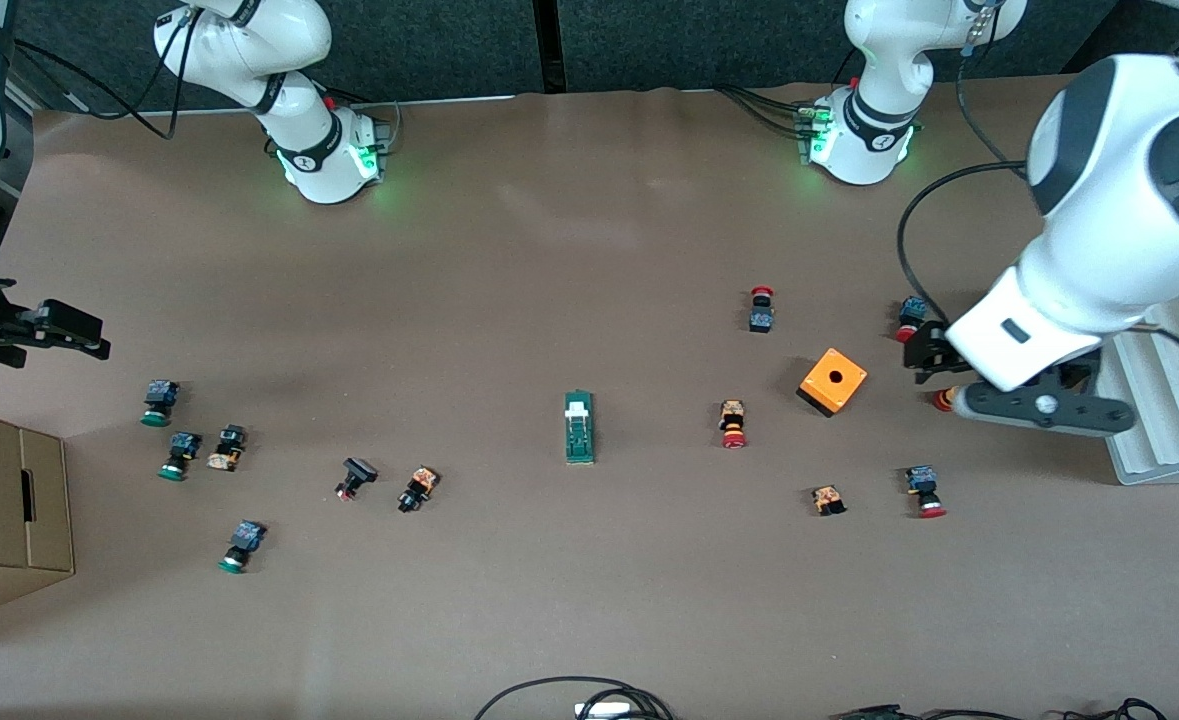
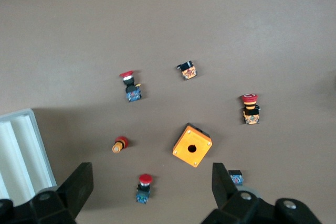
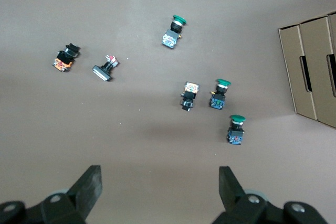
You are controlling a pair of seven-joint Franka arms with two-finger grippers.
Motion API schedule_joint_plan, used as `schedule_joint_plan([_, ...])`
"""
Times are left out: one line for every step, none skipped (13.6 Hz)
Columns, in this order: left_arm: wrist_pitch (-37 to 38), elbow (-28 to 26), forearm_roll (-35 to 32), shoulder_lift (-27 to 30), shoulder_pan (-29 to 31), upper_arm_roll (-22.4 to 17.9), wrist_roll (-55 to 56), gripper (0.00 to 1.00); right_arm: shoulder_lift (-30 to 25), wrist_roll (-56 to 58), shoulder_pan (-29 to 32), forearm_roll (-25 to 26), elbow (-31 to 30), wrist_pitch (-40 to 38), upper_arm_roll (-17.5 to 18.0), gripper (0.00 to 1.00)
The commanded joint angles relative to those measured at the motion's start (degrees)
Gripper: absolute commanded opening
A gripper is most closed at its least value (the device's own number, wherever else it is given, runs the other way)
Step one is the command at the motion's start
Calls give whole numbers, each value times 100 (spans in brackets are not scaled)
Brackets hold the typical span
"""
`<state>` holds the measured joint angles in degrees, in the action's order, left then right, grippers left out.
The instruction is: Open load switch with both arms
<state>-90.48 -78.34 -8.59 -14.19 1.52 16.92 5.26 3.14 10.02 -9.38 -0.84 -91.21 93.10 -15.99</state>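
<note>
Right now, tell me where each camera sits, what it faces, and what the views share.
Front view: high across the table, facing both arms' bases; load switch mid-table.
Left wrist view: looks down past the open left hand at the orange cube and red buttons.
Right wrist view: looks down past the open right hand at green buttons and cardboard box.
Shared: front and left wrist views both show the orange cube.

The load switch lies mid-desk, with push buttons scattered toward both ends. The cube sits toward the left arm's end, a rack at that edge. A cardboard box stands at the right arm's end.
</note>
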Motion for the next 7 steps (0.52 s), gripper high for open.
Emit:
schedule_joint_plan([-39, -925, 707, 889, -526, -1151, -34, 100, 55, 35, -20, 145, 95, 33, -10, 100])
schedule_joint_plan([-66, -1251, 770, 1170, -686, -1435, -34, 100, 55, 35, -20, 145, 95, 24, -10, 100])
schedule_joint_plan([-171, -1585, 719, 1460, -679, -1429, -42, 100, 55, 35, -20, 145, 95, 33, -10, 100])
schedule_joint_plan([-285, -1745, 718, 1628, -670, -1429, -86, 100, 55, 35, -20, 136, 95, 24, -10, 100])
schedule_joint_plan([-286, -1764, 666, 1639, -644, -1438, -382, 100, 55, 26, -20, 128, 95, 33, -10, 100])
schedule_joint_plan([-312, -1764, 657, 1621, -478, -1429, -811, 100, 55, 17, -20, 128, 95, 33, -10, 100])
schedule_joint_plan([-312, -1773, 674, 1613, -242, -1333, -946, 100, 55, 17, -20, 119, 95, 24, -10, 100])
